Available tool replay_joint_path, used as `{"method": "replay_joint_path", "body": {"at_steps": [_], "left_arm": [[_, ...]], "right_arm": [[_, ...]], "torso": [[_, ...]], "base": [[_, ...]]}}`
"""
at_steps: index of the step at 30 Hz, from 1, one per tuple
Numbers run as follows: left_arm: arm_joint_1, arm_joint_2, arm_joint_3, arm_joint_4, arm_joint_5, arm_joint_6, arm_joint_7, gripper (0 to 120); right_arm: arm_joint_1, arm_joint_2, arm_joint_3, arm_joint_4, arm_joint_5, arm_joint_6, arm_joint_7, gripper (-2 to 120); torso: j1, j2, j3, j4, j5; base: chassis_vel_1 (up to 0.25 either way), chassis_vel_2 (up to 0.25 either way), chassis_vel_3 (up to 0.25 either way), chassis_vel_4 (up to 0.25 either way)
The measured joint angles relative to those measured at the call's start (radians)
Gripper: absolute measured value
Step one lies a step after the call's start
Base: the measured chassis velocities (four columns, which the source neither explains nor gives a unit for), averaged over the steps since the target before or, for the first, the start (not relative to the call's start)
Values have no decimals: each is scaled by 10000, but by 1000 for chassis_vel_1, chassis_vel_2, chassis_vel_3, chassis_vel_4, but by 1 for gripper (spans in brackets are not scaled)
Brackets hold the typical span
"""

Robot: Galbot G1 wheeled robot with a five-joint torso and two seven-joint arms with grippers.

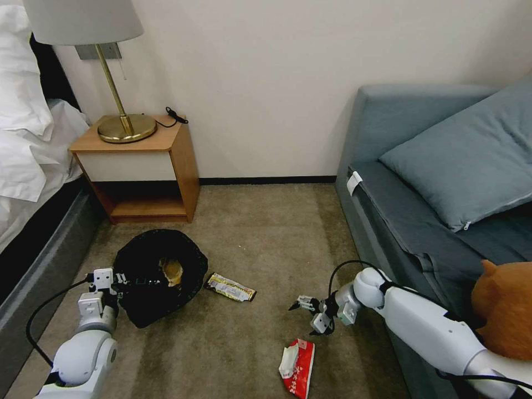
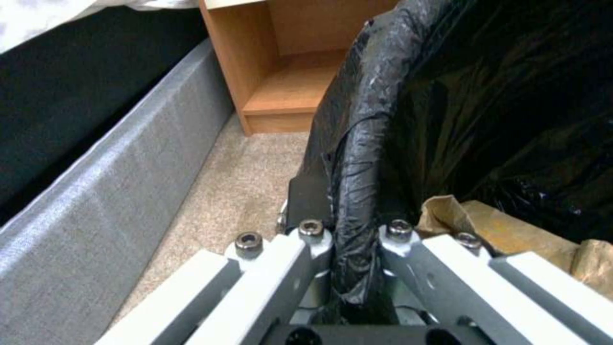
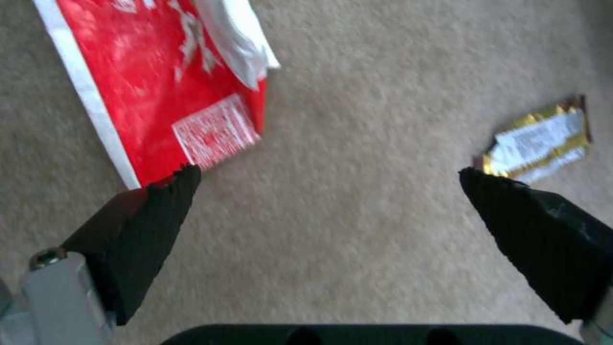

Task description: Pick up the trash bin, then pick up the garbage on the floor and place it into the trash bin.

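Left gripper (image 2: 354,239) clamps the trash bin (image 1: 160,274) rim; right gripper (image 1: 311,315) spread, seemingly above carpet, beside red-white packet (image 1: 297,367).

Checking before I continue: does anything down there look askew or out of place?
Yes. The trash bin is tipped, mouth toward the camera, left gripper shut on its rim. The red-white packet and yellow-and-white snack wrapper lie on the carpet by the open right gripper.

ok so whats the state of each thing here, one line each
bin: tilted, rim clamped by left end effector
brown paper: crumpled, inside bin
snack wrapper: flat on carpet beside bin
red packet: on carpet, torn open
right end effector: open, empty, low over carpet between wrapper and packet
lamp: upright on nightstand
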Motion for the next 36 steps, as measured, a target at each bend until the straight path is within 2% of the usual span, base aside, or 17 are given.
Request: {"method": "replay_joint_path", "body": {"at_steps": [11,18,29,36], "left_arm": [[191,2,-48,-237,-48,-42,6,1],[216,-58,-46,-366,-48,-47,5,1],[235,-154,4,-375,-11,-55,6,1],[246,-137,-10,-339,-29,-72,6,1]], "right_arm": [[-321,500,290,-566,-1200,529,-9,100],[-466,584,510,-708,-1571,650,119,100],[-703,1149,1048,-1481,-2444,1030,463,100],[-744,1241,1155,-1632,-2611,1062,546,86]], "torso": [[0,0,-1,1,-1],[0,0,-1,-1,0],[-1,1,-1,0,-2],[-2,5,-3,-5,-14]], "base": [[0,0,0,0],[0,0,0,0],[0,0,0,0],[0,0,0,0]]}}
